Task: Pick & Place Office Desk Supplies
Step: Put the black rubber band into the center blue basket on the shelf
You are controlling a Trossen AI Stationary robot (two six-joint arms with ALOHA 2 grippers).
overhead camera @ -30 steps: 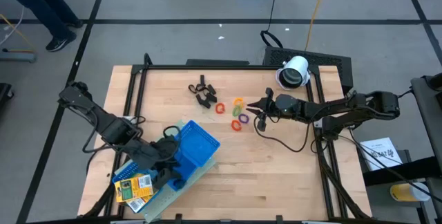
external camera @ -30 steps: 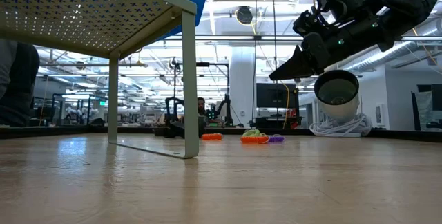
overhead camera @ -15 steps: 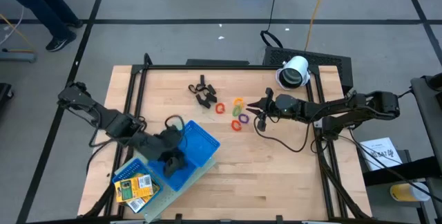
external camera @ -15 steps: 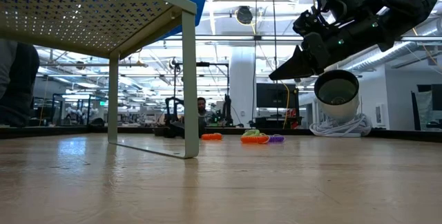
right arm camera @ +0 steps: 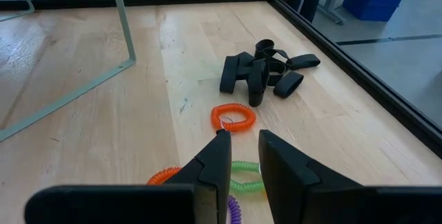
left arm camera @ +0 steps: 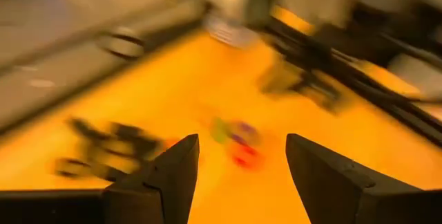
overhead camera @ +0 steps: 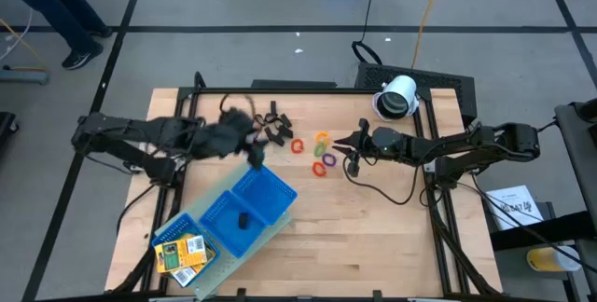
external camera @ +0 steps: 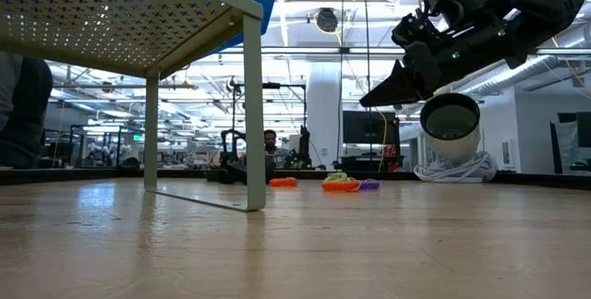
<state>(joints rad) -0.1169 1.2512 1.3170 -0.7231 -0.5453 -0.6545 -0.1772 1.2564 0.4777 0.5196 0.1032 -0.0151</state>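
Left claw [left arm camera: 238, 175] spread wide, empty, above clips [overhead camera: 273, 125].

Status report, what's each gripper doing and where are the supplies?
Left gripper open, empty, by the clips. Right gripper nearly shut, empty, beside the rings. One black piece in tray. Nothing blocking.

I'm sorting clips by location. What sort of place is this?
Probably a robotics lab or open industrial workspace: a wooden workbench with a black frame, cables trailing over a taped grey floor, and, in the low view, a big hall with ceiling lights and more equipment.
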